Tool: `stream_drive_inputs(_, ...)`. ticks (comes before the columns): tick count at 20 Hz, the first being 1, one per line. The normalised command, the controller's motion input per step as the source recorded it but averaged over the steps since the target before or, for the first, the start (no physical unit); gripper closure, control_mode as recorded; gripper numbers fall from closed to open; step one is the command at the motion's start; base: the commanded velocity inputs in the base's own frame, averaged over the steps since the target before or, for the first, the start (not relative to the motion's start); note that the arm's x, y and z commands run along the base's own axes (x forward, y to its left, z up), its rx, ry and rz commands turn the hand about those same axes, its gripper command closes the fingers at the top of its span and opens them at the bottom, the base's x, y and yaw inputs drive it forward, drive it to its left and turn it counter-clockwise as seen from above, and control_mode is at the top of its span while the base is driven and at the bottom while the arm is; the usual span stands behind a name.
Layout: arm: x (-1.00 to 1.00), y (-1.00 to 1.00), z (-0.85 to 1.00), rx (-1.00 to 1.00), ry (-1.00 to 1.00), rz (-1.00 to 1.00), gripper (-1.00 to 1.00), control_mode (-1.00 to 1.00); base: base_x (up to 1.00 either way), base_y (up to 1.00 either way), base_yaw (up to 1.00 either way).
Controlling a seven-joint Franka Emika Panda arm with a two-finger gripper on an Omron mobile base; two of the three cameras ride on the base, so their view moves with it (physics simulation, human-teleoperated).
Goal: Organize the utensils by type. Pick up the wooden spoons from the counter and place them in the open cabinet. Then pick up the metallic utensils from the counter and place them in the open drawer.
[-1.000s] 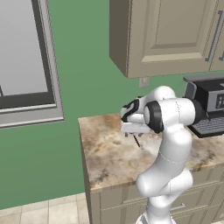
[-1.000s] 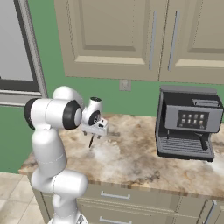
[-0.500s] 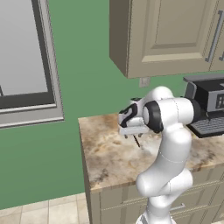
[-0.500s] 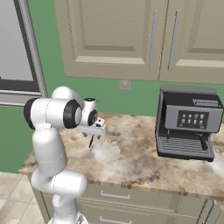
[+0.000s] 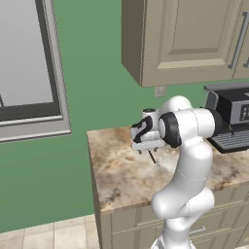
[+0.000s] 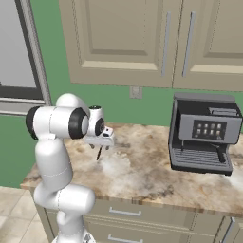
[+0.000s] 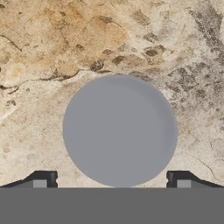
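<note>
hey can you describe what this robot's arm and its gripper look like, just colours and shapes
The arm is glossy white, built from rounded, tube-like segments with dark grey to black rings at the joints. The hand at its end is a white block with black trim. The gripper has two small dark fingers with lighter grey pads on them. No cables or markings can be made out.

One metallic utensil (image 7: 120,130), one coffee machine (image 6: 204,133)

The gripper (image 5: 151,156) has stayed at about the same height, just above the counter.
</note>
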Motion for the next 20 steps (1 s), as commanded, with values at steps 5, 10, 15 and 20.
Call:
stream_drive_inputs(5,0.1,-0.08,-0.22,-0.01,0.0,0.0,1.0,-1.0,0.0,0.0,0.0)
stream_drive_inputs(10,0.04,-0.12,-0.37,0.0,0.0,0.0,1.0,-1.0,0.0,0.0,0.0)
stream_drive_inputs(15,0.08,-0.21,-0.44,0.0,0.0,0.0,1.0,-1.0,0.0,0.0,0.0)
stream_drive_inputs(20,0.0,-0.21,-0.41,0.0,0.0,0.0,1.0,-1.0,0.0,0.0,0.0)
